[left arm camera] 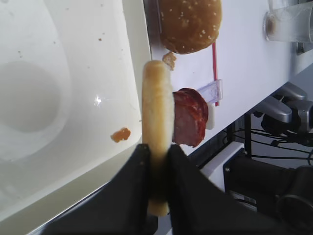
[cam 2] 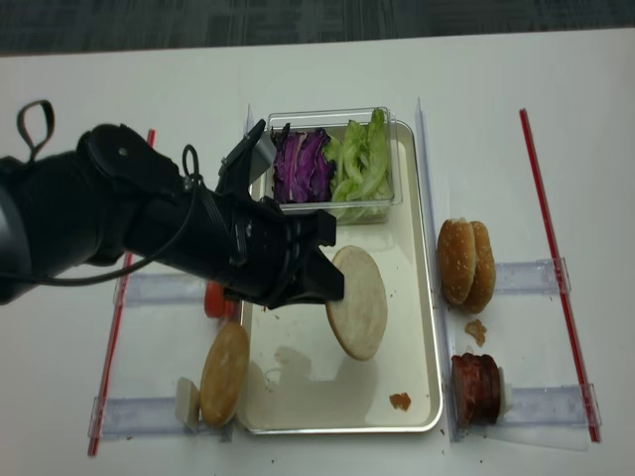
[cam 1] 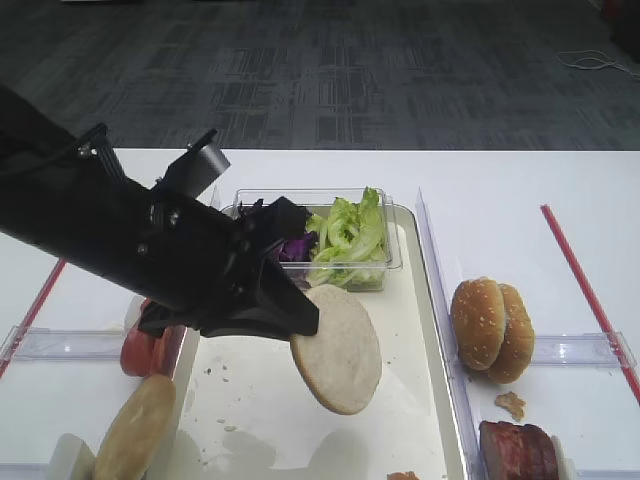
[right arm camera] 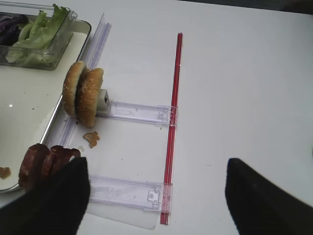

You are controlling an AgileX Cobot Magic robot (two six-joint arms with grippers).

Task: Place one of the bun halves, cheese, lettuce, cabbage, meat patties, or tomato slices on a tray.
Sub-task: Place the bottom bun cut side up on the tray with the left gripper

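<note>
- The left gripper [left arm camera: 157,161] is clamped on one of the bun halves [cam 1: 337,348], its two fingers [left arm camera: 128,186] pinching the slice across its thickness at the rim.
- The slice hangs in the air above the tray [cam 2: 417,327], over the middle of its bare surface; it is tilted, its pale cut face turned toward the high camera, and it casts a round shadow on the tray below.
- In the left wrist view the slice stands edge-on and straight between the fingers, with no visible sag, so it looks light and fairly stiff for bread.
- Still, it is probably soft and crumbly: a hard squeeze would likely dent the edge, and crumbs already lie on the tray.
- An edge hold like this suits it, since the flat faces offer nothing to pinch; a deeper bite on the rim would likely steady it.
- The right gripper [right arm camera: 156,196] has its fingers spread apart, holding nothing, above the tabletop [right arm camera: 244,88] near the meat patties [right arm camera: 46,161].
</note>
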